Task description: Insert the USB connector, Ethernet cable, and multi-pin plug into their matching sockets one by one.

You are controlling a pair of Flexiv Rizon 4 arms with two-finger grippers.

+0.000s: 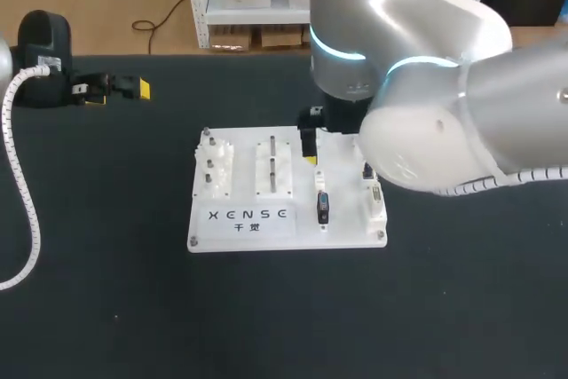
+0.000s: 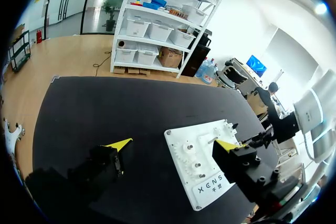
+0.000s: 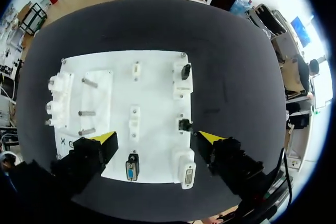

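Looming closest in the head view, my right arm (image 1: pixel 426 122) covers the far right corner of the white board (image 1: pixel 240 230) with its grey and white elbow. Matte black cloth covers the whole table (image 1: pixel 106 308). At the far left a white ribbed hose (image 1: pixel 22 175) curves down over the cloth. Beside it, near the table's far left corner and well apart from the board, my left gripper (image 1: pixel 117 93) hangs with its fingers spread wide and nothing between them. On the board's left part stand white peg blocks (image 1: pixel 216 169), then a strip with upright metal rods (image 1: pixel 273 164). Right of these lies the black multi-pin plug (image 1: pixel 323 207), its long axis running from the board's far edge to its near edge, blue face pointing up; whether it is seated I cannot tell. Above the board my right gripper (image 3: pixel 157 139) hovers with its fingers wide apart, holding nothing, the plug just under and between them. A white socket block (image 3: pixel 185 171) sits at the board's right edge
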